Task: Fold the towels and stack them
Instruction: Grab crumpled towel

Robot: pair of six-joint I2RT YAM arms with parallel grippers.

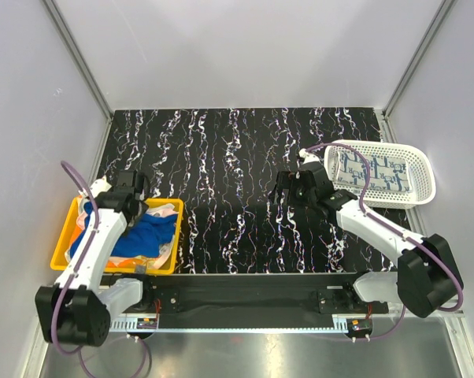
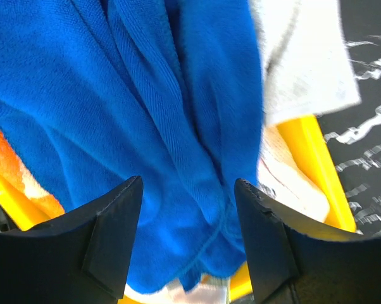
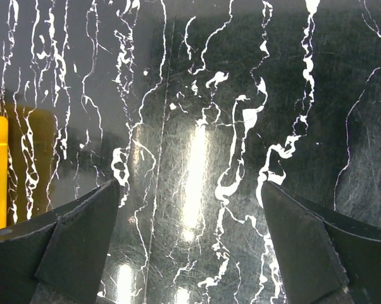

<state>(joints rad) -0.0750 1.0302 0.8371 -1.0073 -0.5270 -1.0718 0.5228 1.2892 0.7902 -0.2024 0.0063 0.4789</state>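
Towels crowd yellow bin; basket holds patterned towel.

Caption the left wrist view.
Open left hand poised over the blue towel heaped in the yellow bin.

Towels in bin (left), basket right

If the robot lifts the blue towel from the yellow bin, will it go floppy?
Probably floppy: the blue towel lies bunched in soft folds, so it would likely droop from wherever it is pinched. Its ribbed weave looks grippy, not slippery. It overlaps a white towel in the yellow bin, so lifting might drag that along.
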